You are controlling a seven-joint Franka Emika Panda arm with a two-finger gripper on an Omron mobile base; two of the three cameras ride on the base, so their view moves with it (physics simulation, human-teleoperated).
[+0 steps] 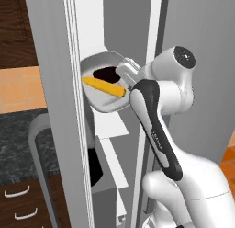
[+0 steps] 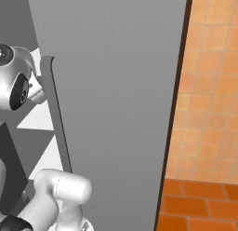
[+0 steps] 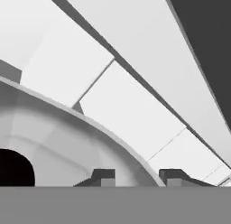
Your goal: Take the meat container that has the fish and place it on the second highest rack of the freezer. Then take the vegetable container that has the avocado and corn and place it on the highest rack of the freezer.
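Two dark fingertips [image 3: 104, 175] of the pincer [image 3: 135, 177] are seen at the bottom of the hand view, set on either side of the rim of the vegetable container [image 3: 76, 142]: one tip stands inside the bowl, the other outside it. The pincer is closed on the rim and holds the vegetable container up.

From the left base view the pincer [image 1: 125, 70] is met at the bowl's right-hand rim, and the vegetable container [image 1: 104, 96] is seen high inside the freezer [image 1: 55, 107], tilted so that its mouth faces the camera. Inside it the avocado [image 1: 106, 74] is seen as a dark lump at the upper part, and the corn [image 1: 104, 87] lies below it, its long axis running from the left rim slightly downward to the right, toward the pincer.

The arm [image 1: 158, 130] is raised from the lower right, bent at the elbow, with the wrist turned leftward into the open compartment. White shelves [image 1: 114, 153] are seen beneath the bowl. In the right base view the grey freezer door [image 2: 116, 109] with its curved handle [image 2: 58, 118] stands beside the arm.
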